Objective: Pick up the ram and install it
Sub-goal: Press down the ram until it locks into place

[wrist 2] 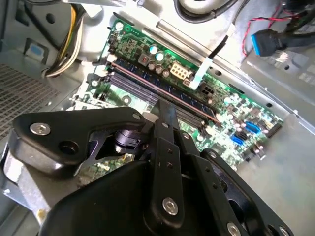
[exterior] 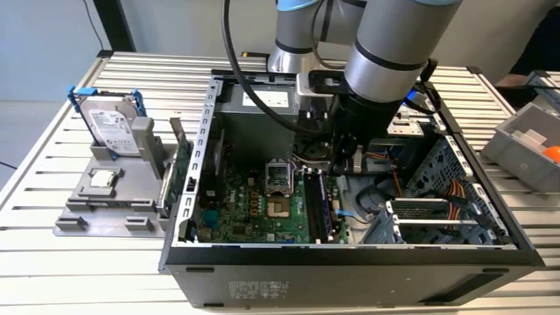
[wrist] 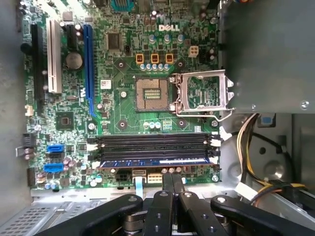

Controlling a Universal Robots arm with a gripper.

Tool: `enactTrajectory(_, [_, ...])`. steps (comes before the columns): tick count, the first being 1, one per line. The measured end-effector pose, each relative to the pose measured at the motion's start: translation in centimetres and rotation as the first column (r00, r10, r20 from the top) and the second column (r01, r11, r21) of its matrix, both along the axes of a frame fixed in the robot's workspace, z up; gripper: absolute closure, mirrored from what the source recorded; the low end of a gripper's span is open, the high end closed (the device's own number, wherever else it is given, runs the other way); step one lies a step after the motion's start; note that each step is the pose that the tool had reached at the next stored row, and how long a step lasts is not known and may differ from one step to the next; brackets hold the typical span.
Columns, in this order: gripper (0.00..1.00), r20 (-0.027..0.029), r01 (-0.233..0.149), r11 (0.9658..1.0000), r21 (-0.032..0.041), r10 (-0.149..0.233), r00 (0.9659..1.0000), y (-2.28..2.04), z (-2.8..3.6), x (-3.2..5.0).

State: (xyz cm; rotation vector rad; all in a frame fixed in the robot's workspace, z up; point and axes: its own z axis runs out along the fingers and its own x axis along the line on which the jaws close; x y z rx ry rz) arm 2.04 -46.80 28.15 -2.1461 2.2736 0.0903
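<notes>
Seated edge-up in a board (wrist: 118, 98) slot, ram (wrist: 152, 161) is judged light, stiff, fragile; best held by its long edges. Gripper (wrist: 172, 189) is closed, empty, just above it.

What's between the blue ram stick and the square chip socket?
Black memory slots lie between the ram and the CPU socket, in the first wrist view.

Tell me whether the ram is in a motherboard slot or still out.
In: the ram stands edge-down between white end clips, beside the empty slots. Fully latched: cannot tell.
</notes>
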Motion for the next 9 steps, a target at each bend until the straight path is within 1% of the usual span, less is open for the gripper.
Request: enactTrajectory(9, [1.0,-0.0012,0.0,1.0,0.0,0.0,1.0,0.0,0.05,0.0])
